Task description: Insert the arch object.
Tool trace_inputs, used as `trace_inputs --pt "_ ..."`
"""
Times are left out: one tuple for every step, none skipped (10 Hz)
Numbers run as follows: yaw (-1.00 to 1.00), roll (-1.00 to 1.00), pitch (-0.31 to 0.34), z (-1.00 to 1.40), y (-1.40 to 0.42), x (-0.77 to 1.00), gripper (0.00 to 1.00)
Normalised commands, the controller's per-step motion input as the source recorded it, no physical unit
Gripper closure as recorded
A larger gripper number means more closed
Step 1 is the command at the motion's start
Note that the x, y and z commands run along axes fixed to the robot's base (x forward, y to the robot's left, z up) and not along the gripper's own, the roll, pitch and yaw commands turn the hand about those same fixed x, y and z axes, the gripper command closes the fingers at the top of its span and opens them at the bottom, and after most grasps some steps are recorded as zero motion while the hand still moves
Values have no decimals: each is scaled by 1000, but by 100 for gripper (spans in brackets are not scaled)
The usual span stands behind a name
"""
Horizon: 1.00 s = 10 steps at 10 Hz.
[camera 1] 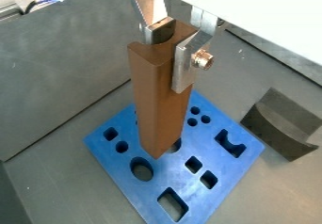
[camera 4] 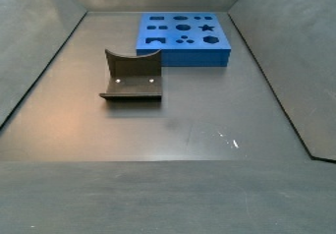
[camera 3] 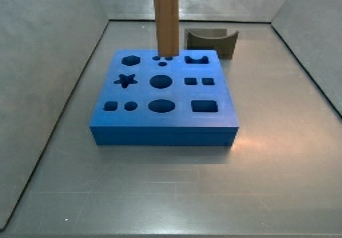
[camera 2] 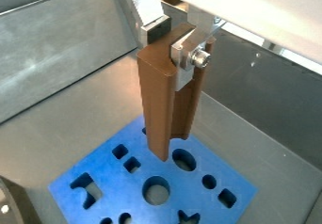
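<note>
Gripper (camera 1: 169,41): fingers pinching the top of the arch object, a tall light-brown post (camera 1: 160,101), hanging over the blue board (camera 1: 120,134) in both wrist views; side views are cropping the gripper out. Blue board: lying on the grey floor (camera 4: 197,120). Dark holder (camera 4: 132,77): sitting on the floor at the board's 7 o'clock in a side view, apart from it, untouched.

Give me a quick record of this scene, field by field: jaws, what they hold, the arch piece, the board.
gripper: over the blue board, wrist views
jaws: shut on the tall brown post
post: upright, lower end in the air above the board
arch block: the brown post, held in the jaws
board holes: all look empty
task state: arch block not yet inserted
</note>
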Motion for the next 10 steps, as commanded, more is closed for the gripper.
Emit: trace_inputs --pt "-643 0 0 -51 331 606 100" --pt "-583 0 0 -71 363 663 100" --pt "-540 0 0 -123 386 671 100" --pt "-520 21 4 -169 394 666 100" --pt "-469 151 36 -211 380 594 100" --pt "-411 287 66 -226 346 411 100" --pt "-389 341 83 -211 309 331 100" --pt "-414 320 64 -177 303 326 100" --pt "-543 233 0 -31 266 317 100" --pt "-671 119 0 -146 266 420 100"
